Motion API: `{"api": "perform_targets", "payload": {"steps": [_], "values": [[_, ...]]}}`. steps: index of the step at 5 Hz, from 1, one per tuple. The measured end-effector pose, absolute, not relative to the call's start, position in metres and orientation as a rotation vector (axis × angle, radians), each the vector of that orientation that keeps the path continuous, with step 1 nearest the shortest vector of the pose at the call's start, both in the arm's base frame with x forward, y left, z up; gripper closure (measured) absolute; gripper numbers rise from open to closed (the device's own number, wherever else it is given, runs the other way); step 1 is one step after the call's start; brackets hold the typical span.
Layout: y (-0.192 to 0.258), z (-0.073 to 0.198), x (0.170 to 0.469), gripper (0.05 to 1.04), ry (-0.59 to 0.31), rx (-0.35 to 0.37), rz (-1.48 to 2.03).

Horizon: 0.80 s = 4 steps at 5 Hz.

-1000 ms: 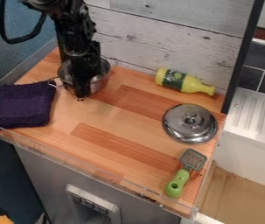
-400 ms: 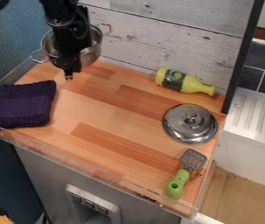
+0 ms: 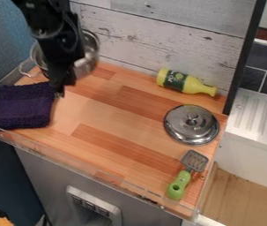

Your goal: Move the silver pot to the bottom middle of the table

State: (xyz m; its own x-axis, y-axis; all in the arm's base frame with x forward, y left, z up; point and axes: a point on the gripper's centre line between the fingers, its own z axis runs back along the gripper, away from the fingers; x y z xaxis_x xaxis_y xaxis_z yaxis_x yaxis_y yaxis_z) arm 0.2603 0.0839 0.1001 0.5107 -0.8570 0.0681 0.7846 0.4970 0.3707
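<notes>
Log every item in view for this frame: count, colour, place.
silver pot: one, silver, far left corner, partly behind the gripper
cloth: one, dark purple, table's left side
bottle: one, yellow with green label, lying near the back wall
lid: one, silver, right side
spatula: one, green handle, grey head, front right
table: one, wood-brown, centre
gripper: one, black, beside the cloth's far right corner
arm: one, black, upper left

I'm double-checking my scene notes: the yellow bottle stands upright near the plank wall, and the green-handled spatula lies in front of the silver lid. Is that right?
Not quite: the camera view shows the yellow bottle lying on its side, not upright. It is near the plank wall, and the green-handled spatula does lie in front of the silver lid.
</notes>
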Motion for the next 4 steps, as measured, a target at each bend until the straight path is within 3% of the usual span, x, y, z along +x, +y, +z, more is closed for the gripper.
{"api": "perform_targets", "payload": {"steps": [2,4], "values": [[0.044,0.075,0.234,1.004,-0.215,0.276,-1.150],[0.055,0.032,0.233,1.004,-0.101,0.252,-1.170]]}}
